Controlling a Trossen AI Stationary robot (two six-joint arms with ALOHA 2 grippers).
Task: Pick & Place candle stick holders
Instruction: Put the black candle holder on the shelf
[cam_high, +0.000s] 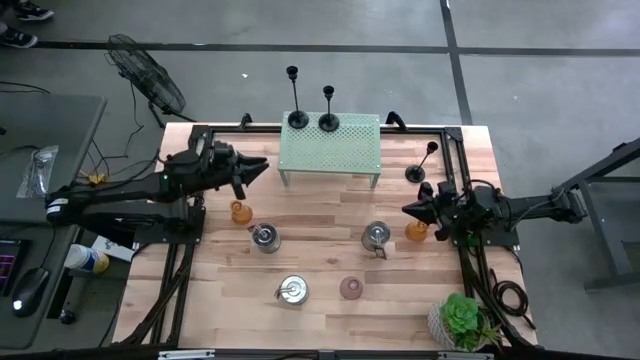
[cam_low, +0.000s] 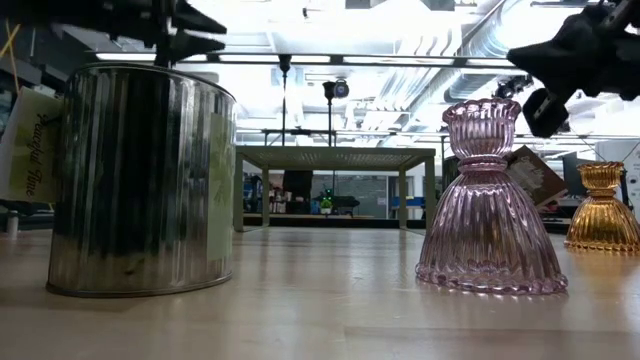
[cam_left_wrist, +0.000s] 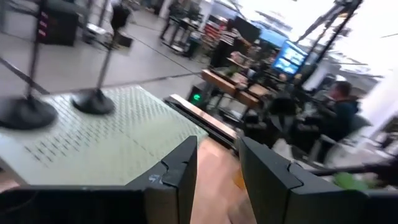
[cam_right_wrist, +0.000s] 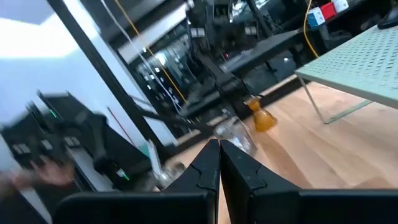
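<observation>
Two black candlesticks stand by their round bases (cam_high: 298, 120) (cam_high: 328, 123) on the far edge of a pale green perforated stand (cam_high: 335, 155). They also show in the left wrist view (cam_left_wrist: 25, 112) (cam_left_wrist: 93, 101). A third candlestick (cam_high: 418, 170) stands on the table to the right of the stand. My left gripper (cam_high: 262, 165) is open and empty in the air by the stand's left end; its fingers show apart in its wrist view (cam_left_wrist: 217, 152). My right gripper (cam_high: 408, 208) is shut and empty, near the third candlestick and on its near side; its wrist view (cam_right_wrist: 219, 155) shows the fingers together.
On the wooden table are two amber glass holders (cam_high: 240, 212) (cam_high: 416, 231), three silver tins (cam_high: 265, 238) (cam_high: 376, 236) (cam_high: 292, 290), a pink glass holder (cam_high: 351, 288) and a potted plant (cam_high: 460, 320) at the near right corner. Black frame rails run along both sides.
</observation>
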